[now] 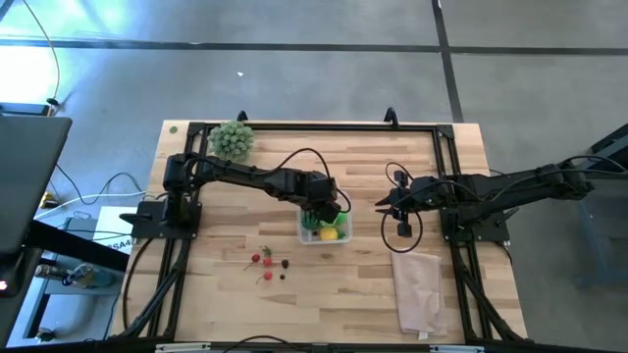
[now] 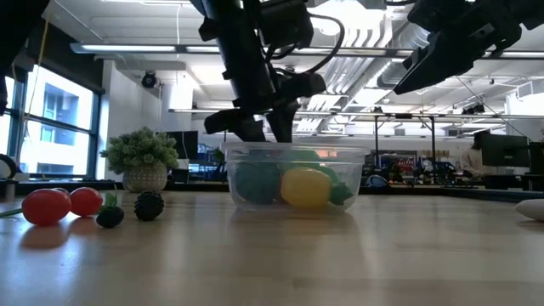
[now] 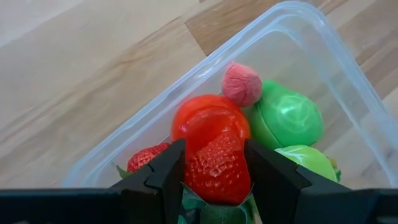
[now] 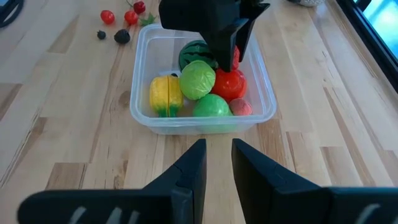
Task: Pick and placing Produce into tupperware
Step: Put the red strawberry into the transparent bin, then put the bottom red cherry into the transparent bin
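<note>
The clear tupperware (image 4: 140, 81) stands mid-table and holds a yellow pepper (image 4: 166, 93), a green cabbage (image 4: 198, 79), a red tomato (image 3: 208, 118), a pink piece (image 3: 241, 84) and a striped green ball (image 4: 193, 53). My left gripper (image 3: 214, 183) hangs over its far side, shut on a red strawberry (image 3: 214, 165). Loose red tomatoes (image 2: 47, 206) and dark berries (image 2: 149, 205) lie on the wood left of the container. My right gripper (image 4: 217, 162) waits to the container's right, above the table, its fingers slightly apart with nothing between them. My left gripper pinches the strawberry's two sides (image 3: 189, 171) between its two fingers (image 3: 165, 177). It comes steeply from above, slanting down into the tupperware's mouth. The strawberry's green cap (image 3: 217, 211) is toward the gripper and its tip points down at the tomato; whether they touch, I cannot tell.
A bushy pale-green plant (image 1: 233, 139) stands at the table's far left. A folded beige cloth (image 1: 419, 289) lies near the front right. Black frame rails (image 1: 314, 126) run round the table. Bare wood lies in front of the tupperware.
</note>
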Controlling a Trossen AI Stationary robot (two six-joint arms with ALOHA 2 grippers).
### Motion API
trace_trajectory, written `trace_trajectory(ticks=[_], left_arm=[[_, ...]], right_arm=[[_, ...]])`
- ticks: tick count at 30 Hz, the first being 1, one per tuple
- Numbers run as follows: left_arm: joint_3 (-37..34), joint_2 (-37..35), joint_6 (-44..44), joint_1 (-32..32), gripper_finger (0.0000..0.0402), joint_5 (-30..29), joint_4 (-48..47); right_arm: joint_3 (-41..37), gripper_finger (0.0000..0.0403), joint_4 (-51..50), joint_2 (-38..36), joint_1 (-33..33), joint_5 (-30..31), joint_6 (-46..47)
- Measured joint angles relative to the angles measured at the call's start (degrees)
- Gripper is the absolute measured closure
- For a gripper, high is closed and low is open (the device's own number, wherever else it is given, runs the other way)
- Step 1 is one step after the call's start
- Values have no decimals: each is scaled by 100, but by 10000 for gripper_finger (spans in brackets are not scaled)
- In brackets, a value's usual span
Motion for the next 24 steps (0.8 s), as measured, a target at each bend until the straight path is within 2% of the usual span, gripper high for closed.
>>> trace_trajectory(ticks=[5,12,15,24], left_arm=[[0,0,6,0,248,0,14],[0,0,106,0,178,-20,-51],[2,-2,200,-2,162,-4,-92],[975,-2,542,-47,168,230,-1407]], right_arm=[[0,336,-4,1,1,1,0],[0,336,-2,0,-1,-1,0],[0,336,-2,1,1,-1,0],[0,336,-2,1,0,-1,0]])
